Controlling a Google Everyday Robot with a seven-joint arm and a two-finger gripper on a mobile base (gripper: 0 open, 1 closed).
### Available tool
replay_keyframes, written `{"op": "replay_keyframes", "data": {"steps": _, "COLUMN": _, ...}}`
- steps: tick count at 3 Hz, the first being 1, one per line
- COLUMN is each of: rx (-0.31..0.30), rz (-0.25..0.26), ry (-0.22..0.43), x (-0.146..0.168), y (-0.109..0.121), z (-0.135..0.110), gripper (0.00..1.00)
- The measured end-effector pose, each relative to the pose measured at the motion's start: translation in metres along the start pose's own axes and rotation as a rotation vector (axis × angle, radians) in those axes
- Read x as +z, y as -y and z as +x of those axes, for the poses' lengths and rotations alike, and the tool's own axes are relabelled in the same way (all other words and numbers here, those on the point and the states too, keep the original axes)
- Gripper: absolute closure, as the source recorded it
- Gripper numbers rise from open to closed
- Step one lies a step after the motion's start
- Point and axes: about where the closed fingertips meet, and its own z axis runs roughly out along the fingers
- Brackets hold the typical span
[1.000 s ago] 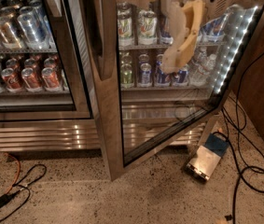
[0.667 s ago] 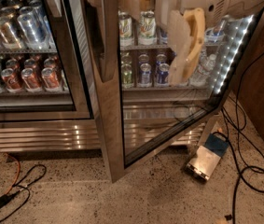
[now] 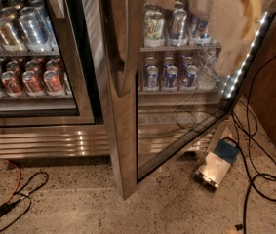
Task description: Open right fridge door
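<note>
The right fridge door (image 3: 124, 145) stands partly open, swung out from the cooler so that its brushed-steel edge faces the camera and its glass pane angles back to the right. Its lower corner hangs over the speckled floor (image 3: 79, 211). The vertical handle on its frame is near the top of the view.

The pincer (image 3: 230, 38) is at the upper right, in front of the open compartment and just beside the lit LED strip (image 3: 245, 57) on the cabinet's right wall. It is open, a pale, cream-coloured shape too smeared to read, so whether it touches the door cannot be told.

Behind the glass, blue cans (image 3: 170, 77) stand in a row on the bottom shelf, with green-and-white cans (image 3: 154, 27) on the shelf above. The left door (image 3: 76, 67) is closed over red and silver cans (image 3: 30, 79).

On the floor to the right lies a small silver box (image 3: 214, 167) with a blue top, with black cables (image 3: 254, 184) looping around it; an orange cable (image 3: 11, 189) trails at lower left.
</note>
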Motion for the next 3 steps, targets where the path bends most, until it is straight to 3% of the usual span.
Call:
{"op": "replay_keyframes", "data": {"steps": 1, "rx": 0.012, "rz": 0.127, "ry": -0.048, "x": -0.038, "y": -0.010, "z": -0.018, "gripper": 0.00}}
{"op": "replay_keyframes", "data": {"steps": 3, "rx": -0.009, "rz": 0.194, "ry": -0.034, "x": -0.036, "y": 0.005, "z": -0.032, "gripper": 0.00}}
